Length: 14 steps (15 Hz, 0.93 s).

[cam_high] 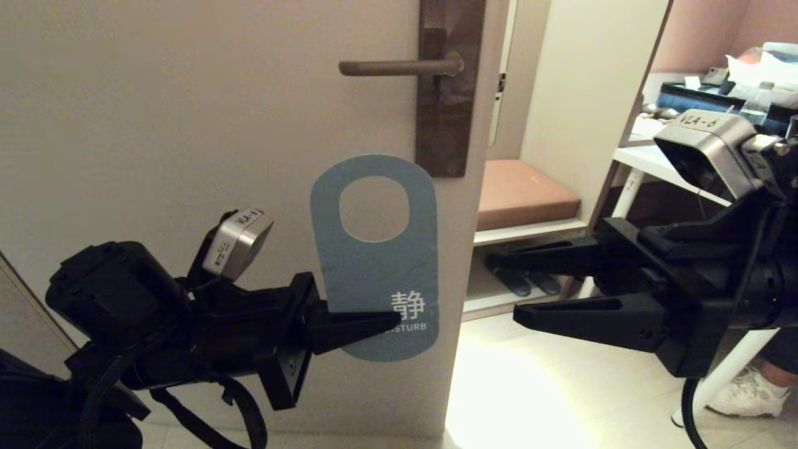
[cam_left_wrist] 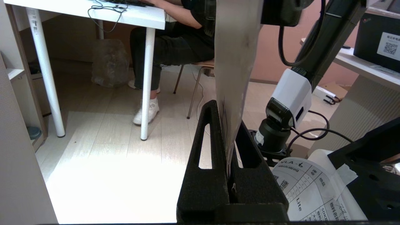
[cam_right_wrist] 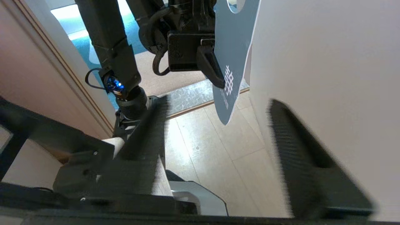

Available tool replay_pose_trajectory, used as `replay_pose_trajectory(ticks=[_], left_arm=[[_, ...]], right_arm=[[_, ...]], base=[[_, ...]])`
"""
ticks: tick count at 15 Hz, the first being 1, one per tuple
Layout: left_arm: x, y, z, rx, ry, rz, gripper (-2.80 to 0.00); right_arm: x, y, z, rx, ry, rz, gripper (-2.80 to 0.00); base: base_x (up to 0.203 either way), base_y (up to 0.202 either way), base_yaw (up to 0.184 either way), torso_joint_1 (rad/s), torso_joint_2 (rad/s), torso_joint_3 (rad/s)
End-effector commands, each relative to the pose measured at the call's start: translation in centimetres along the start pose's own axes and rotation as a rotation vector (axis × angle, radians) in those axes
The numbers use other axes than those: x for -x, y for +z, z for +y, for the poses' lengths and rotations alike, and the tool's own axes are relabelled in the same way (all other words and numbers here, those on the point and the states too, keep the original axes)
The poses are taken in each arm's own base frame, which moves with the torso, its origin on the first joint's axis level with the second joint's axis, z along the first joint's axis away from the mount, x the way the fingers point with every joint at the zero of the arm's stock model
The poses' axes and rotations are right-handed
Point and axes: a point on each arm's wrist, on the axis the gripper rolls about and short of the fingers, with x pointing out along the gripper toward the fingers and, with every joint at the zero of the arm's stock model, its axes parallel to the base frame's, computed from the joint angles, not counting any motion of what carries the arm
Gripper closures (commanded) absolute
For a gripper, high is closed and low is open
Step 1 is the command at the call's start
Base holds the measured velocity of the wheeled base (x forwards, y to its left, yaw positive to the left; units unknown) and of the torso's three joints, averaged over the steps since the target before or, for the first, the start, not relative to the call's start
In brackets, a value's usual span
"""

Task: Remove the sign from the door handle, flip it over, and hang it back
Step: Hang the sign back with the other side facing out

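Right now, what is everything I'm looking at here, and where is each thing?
Blue-grey rounded hanger sign: one, off the handle, held below it in front of the door.
Dark bronze lever door handle: one, on a tall brown backplate, nothing hanging on it.
Pale door: one, filling the left.
Brown cushioned shelf: one, right of the door; dark slippers below.
White table: one, far right, a person's white shoe beside its leg.
Left gripper: black, clamped on the sign's lower edge.
Right gripper: black, fingers apart, right of the sign, holding nothing.
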Motion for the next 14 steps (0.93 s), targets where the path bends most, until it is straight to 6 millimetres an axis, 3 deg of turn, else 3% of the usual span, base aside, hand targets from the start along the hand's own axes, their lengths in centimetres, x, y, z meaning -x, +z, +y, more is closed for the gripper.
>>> replay_pose_trajectory(ticks=[1,5,9,11,14], left_arm=[[0.0,0.4,-0.1,-0.033,-0.013,-0.021,0.00],[0.0,0.4,-0.1,-0.037,-0.012,-0.023,0.00],[0.1,0.5,-0.2,-0.040,-0.012,-0.025,0.00],[0.0,0.6,-0.2,-0.044,-0.013,-0.028,0.00],[0.1,0.6,-0.2,-0.043,-0.012,-0.027,0.00]], right_arm=[[0.4,0.2,0.2,0.010,-0.021,-0.010,0.00],[1.7,0.2,-0.8,0.003,-0.154,-0.022,0.00],[5.2,0.2,-1.9,-0.005,-0.428,-0.054,0.00],[7.5,-0.2,-1.4,-0.009,-0.590,-0.075,0.00],[10.9,-2.3,0.3,-0.046,-0.837,-0.087,0.00]], base=[[0.000,0.000,0.000,0.000,0.00,0.000],[0.000,0.000,0.000,0.000,0.00,0.000],[0.000,0.000,0.000,0.000,0.00,0.000],[0.000,0.000,0.000,0.000,0.00,0.000],[0.000,0.000,0.000,0.000,0.00,0.000]])
